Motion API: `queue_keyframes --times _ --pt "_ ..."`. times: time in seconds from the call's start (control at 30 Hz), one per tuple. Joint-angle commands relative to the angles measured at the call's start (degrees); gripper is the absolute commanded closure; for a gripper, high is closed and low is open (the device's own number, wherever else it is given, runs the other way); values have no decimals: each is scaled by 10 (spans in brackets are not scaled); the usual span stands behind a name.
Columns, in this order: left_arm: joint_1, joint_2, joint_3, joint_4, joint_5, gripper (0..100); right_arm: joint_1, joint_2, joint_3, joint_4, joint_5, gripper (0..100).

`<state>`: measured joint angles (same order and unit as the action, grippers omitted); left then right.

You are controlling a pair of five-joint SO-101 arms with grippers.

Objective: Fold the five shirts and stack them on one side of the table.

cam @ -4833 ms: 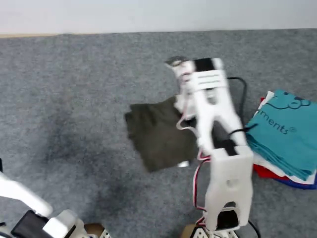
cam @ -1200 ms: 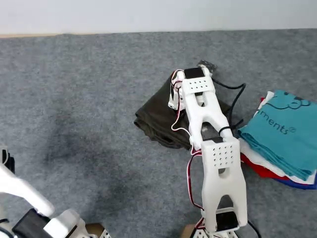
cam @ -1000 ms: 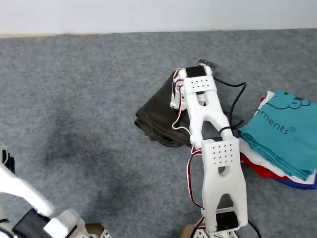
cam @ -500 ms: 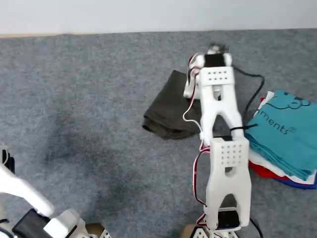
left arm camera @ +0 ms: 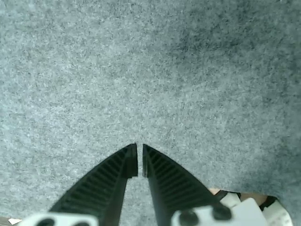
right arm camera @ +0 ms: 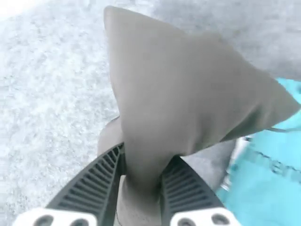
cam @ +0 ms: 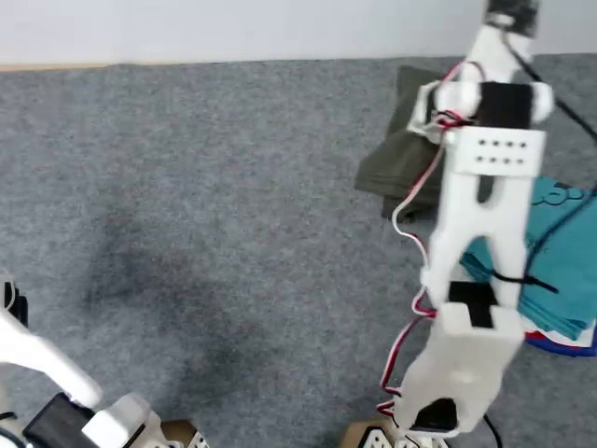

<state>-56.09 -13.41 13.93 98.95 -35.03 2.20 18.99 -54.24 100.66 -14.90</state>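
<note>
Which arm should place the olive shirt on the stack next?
Right. The right hand is shut on the olive shirt, held up beside the stack. The left hand is shut over bare carpet, far from both.

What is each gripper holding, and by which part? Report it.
The right gripper holds the folded olive shirt by a bunched edge pinched between its fingers. The left gripper holds nothing, shut above the grey table cover.
</note>
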Motion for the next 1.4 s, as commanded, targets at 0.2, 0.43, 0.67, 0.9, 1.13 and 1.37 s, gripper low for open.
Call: queue_keyframes --times 0.2,0.43,0.67,0.9,1.13,1.37 --pt "6 -17 -4 14 -7 974 74 -191 129 23 15 989" --pt "6 -17 -4 14 -7 974 159 -225 164 22 47 989" --pt "6 -17 -3 14 -7 974 233 -204 174 22 72 989" --pt "6 -17 -1 14 -8 974 308 -88 176 2 137 989" --pt "6 -14 0 15 -9 974 378 44 171 -73 249 963" --pt "5 -16 18 5 -32 974 376 33 94 23 214 708"
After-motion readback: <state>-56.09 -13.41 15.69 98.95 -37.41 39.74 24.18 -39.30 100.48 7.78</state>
